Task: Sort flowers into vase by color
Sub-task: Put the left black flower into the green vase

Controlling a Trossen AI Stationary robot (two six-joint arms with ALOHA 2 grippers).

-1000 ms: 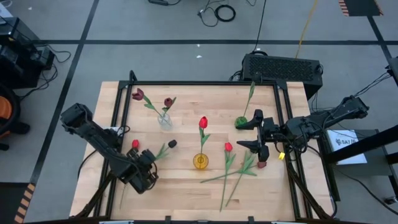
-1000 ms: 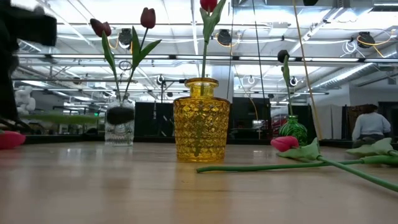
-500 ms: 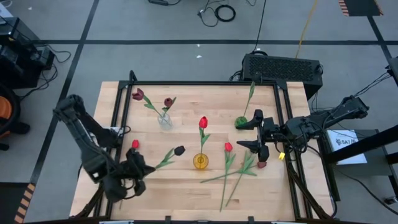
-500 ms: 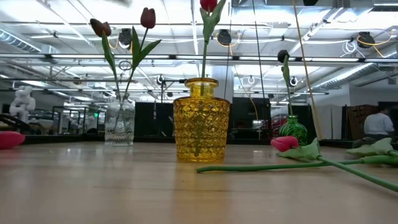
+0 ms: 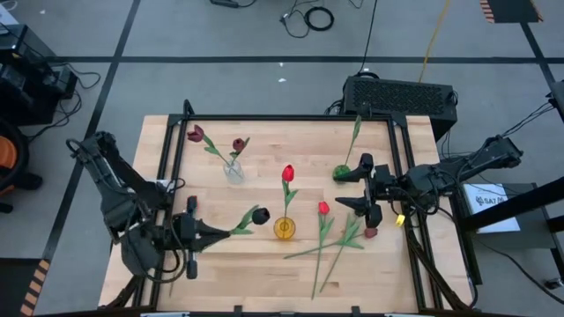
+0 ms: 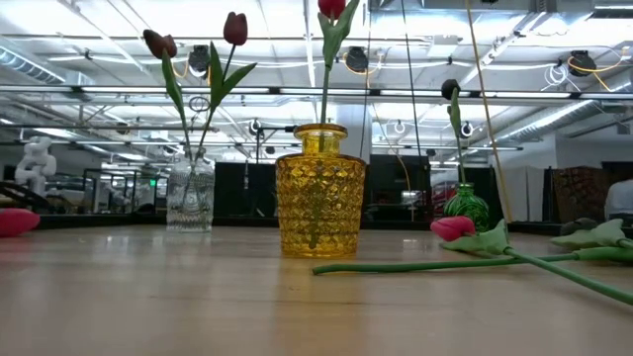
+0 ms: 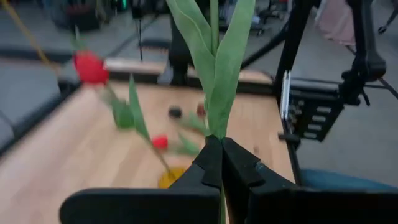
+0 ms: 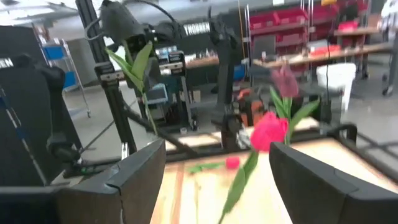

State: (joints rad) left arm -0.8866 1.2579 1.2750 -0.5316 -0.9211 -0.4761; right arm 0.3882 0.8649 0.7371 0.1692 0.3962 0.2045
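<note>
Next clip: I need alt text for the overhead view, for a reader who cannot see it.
Seen from above, the left pincer is shut on the stem of a dark tulip near the yellow vase, which holds one red tulip. The right pincer waits open by the green vase; several tulips lie on the wooden table.

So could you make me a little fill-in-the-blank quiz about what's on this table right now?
1. The left hand is shut on the stem of a tulip whose head is near-black ____.
2. The yellow vase holds ____ red tulip.
3. The clear vase holds ____ dark-headed tulips.
4. The right hand, beside the green vase, is ____ and holds nothing.

Missing words: brown; one; two; open
</note>
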